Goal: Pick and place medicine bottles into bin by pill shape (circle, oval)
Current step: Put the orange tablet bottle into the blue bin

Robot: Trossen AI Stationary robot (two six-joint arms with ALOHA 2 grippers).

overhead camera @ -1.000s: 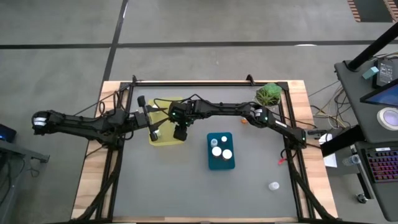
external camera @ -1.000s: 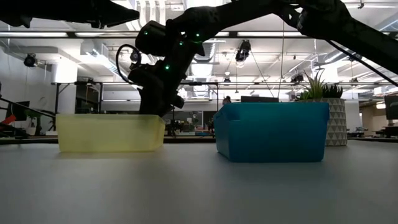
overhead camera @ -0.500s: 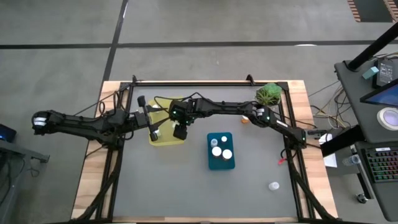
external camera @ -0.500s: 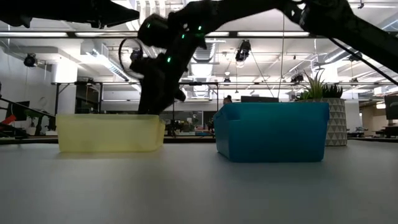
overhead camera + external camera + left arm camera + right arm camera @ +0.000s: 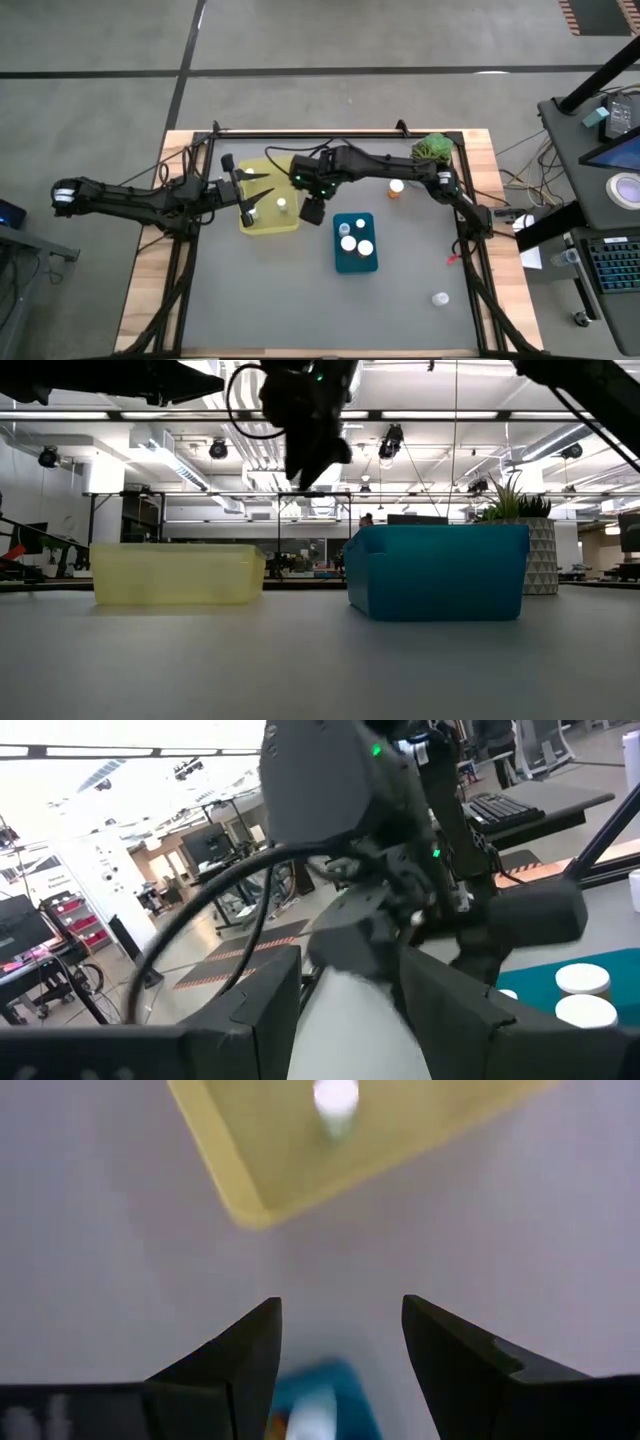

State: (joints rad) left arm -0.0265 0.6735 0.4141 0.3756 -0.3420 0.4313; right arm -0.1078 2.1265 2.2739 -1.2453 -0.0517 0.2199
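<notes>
Right hand [image 5: 312, 211], fingers apart and empty, hangs between yellow bin [image 5: 262, 225] and teal bin [image 5: 355, 266]. Left hand [image 5: 249, 197] is part open and empty over the yellow bin; crossing arms could collide.

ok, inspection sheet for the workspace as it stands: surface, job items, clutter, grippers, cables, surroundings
Surface: grey mat on a wooden table.
Job's things: yellow bin holds two bottles; teal bin holds three white-capped bottles; orange bottle and clear bottle loose on the mat.
Clutter: potted plant at the far right corner.
Grippers: right gripper open, empty, raised between the bins; left gripper part open, empty, over the yellow bin.
Cables: bundles at the right table edge.
Surroundings: desk with keyboard at right.
</notes>
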